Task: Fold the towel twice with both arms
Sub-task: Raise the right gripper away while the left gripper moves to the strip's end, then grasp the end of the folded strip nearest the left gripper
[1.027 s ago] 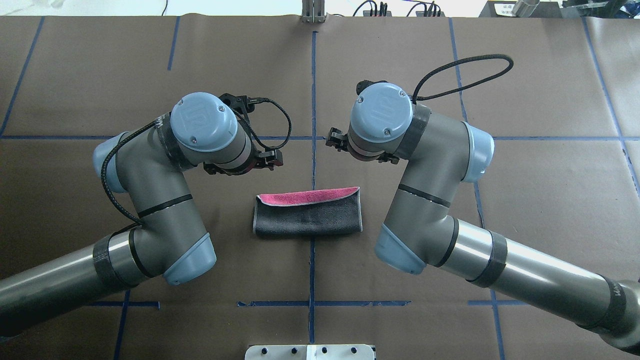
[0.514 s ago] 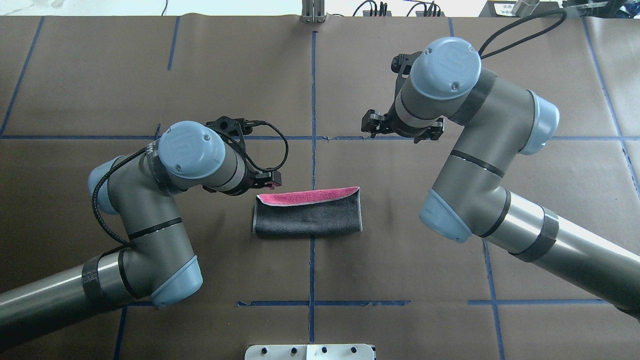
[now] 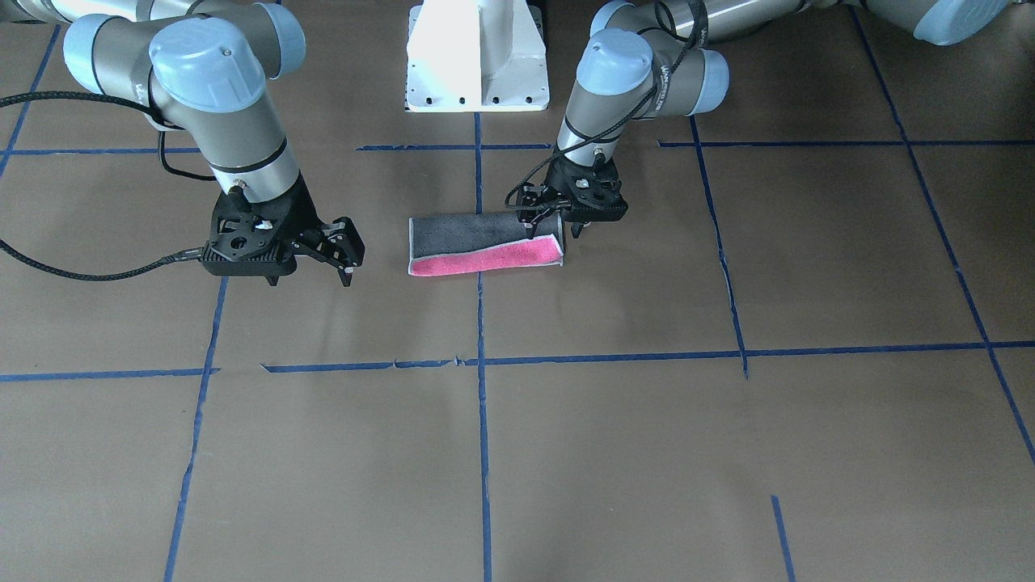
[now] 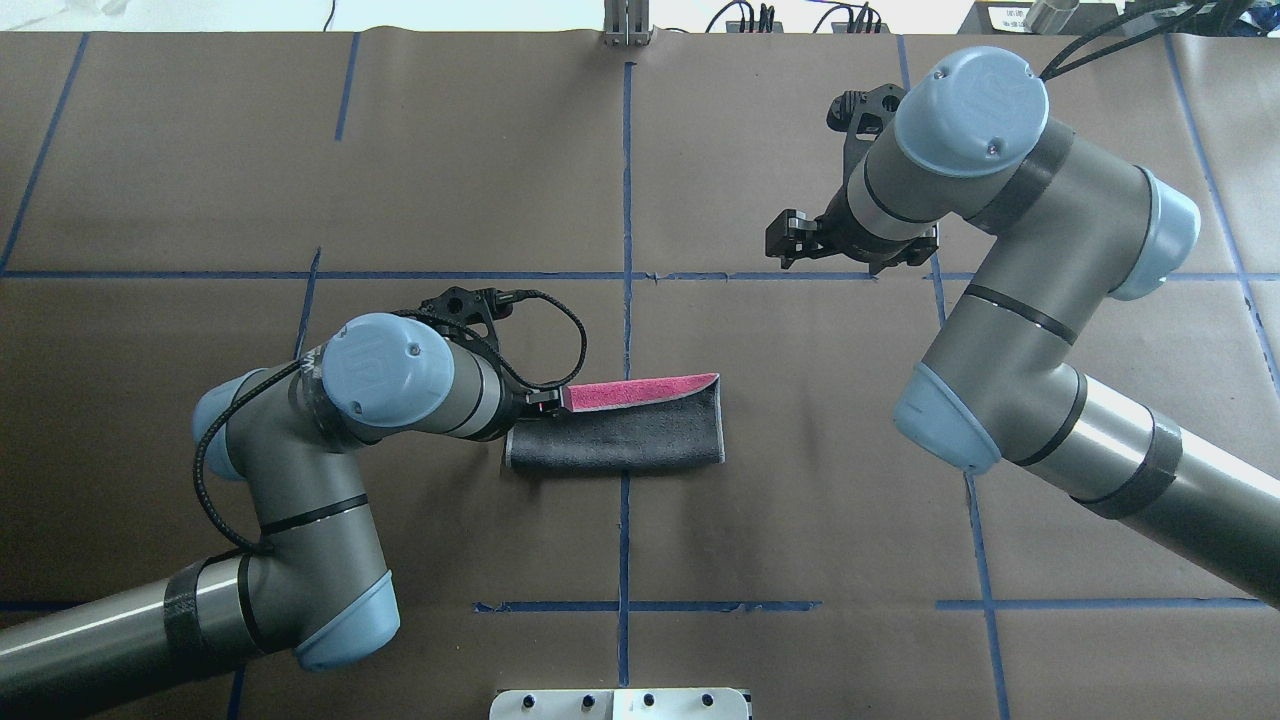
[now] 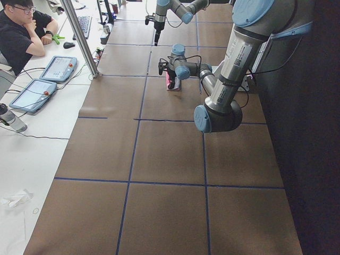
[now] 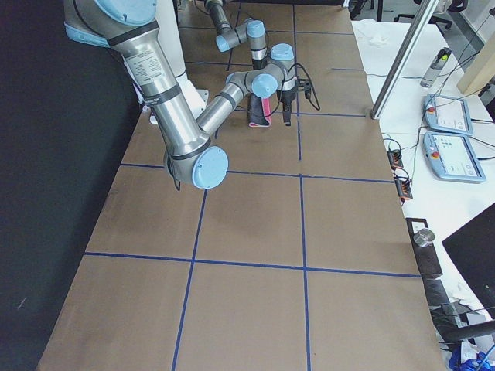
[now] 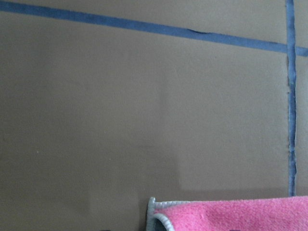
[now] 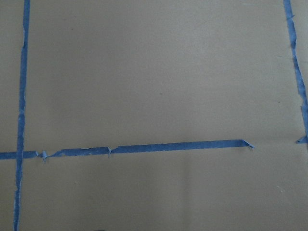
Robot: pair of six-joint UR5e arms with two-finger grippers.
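Front: towel [image 3: 477, 260] folded once on counter [image 3: 614, 436], grey over pink; my left tool [image 3: 554, 233], fingers apart, straddles its near end; my right tool [image 3: 315, 271], likewise apart, well beyond its far end | Overhead: second fold pending, I judge; next, pinch this end, carry across; right tool off that path | Left wrist: pink corner just below tool, blue tape [image 7: 144, 26] beyond.

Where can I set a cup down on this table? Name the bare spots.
Bare: the wide table stretch beyond the towel, operators' side; also between towel and right gripper. Crowded: the towel's end at the left gripper.
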